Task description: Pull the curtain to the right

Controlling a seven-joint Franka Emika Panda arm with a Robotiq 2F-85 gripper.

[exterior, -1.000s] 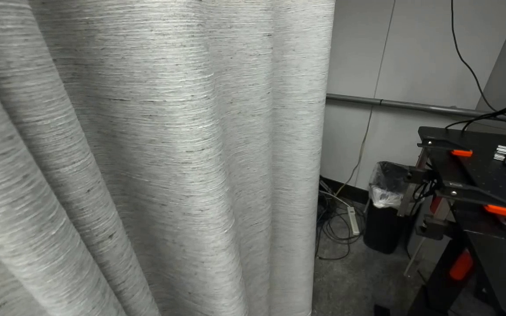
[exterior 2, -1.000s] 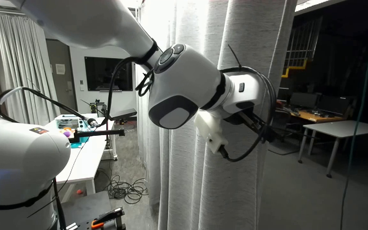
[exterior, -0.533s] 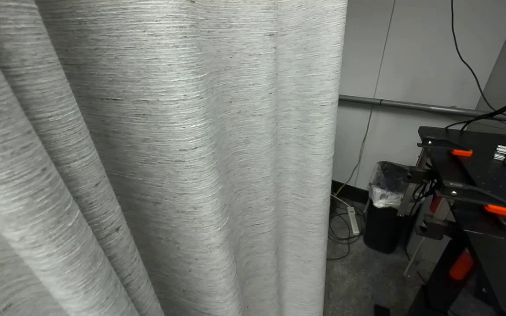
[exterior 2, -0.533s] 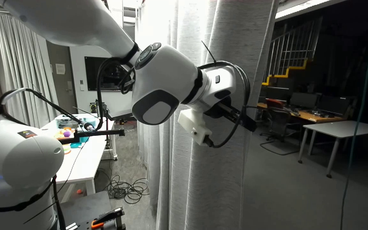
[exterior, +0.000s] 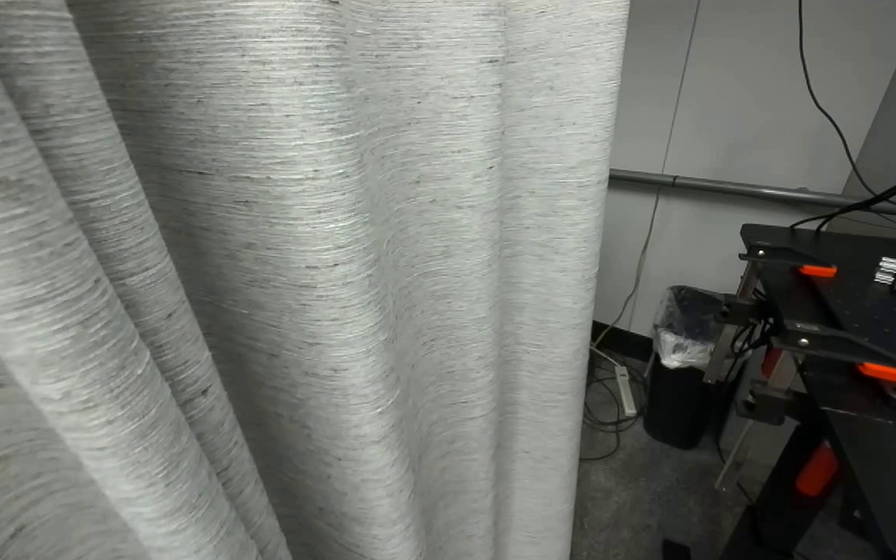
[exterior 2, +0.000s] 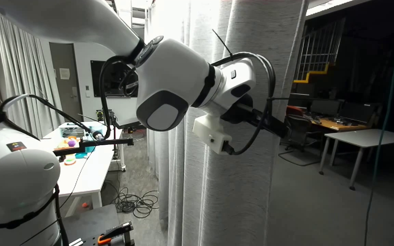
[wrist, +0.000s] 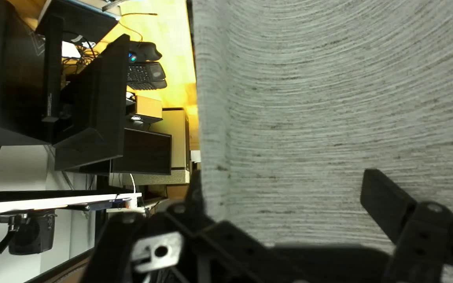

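Black fingers [wrist: 387,204] of the gripper [wrist: 283,188] stand wide apart in the wrist view, released, with the grey-white curtain [wrist: 328,118] spread across the gap and its edge near one finger. Behind the arm [exterior 2: 176,71] in an exterior view, the curtain hangs in tall folds. Farther off, a keyboard [wrist: 144,76] lies on a yellowish worktop [wrist: 173,35].
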